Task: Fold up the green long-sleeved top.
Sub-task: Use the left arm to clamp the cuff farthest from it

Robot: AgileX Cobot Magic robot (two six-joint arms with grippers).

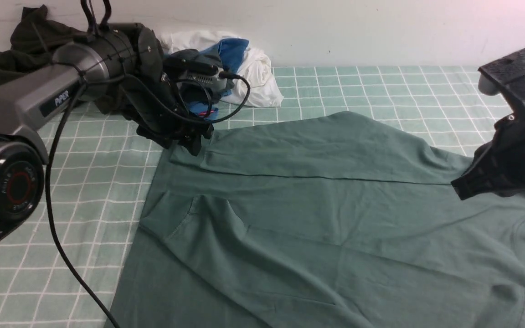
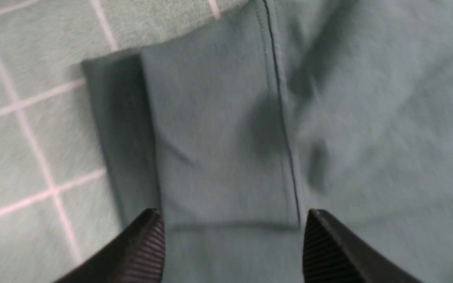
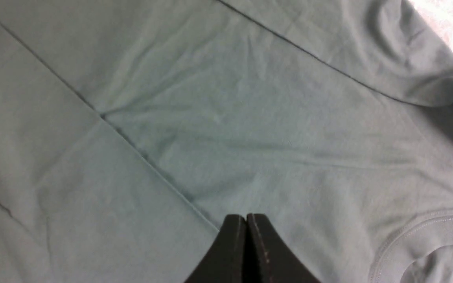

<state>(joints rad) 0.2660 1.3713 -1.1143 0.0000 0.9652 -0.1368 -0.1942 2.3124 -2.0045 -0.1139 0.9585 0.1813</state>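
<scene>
The green long-sleeved top point(image 1: 326, 214) lies spread flat over the middle and right of the checked table, with one sleeve folded across its upper part. My left gripper point(image 1: 193, 145) hovers open over the sleeve cuff at the top's far left corner; in the left wrist view the cuff point(image 2: 218, 141) lies between the spread fingertips point(image 2: 232, 220). My right gripper point(image 1: 458, 190) is shut and empty, well above the top's right side near the ribbed neck point(image 3: 419, 232). In the right wrist view its tips point(image 3: 246, 217) meet over plain green cloth point(image 3: 226, 118).
A very dark olive garment point(image 1: 21, 45) is heaped at the far left against the wall. A white and blue pile of clothes point(image 1: 239, 59) lies behind the left gripper. The green checked tablecloth point(image 1: 381, 91) shows around the top. The left arm's cable point(image 1: 62, 237) hangs over the left side.
</scene>
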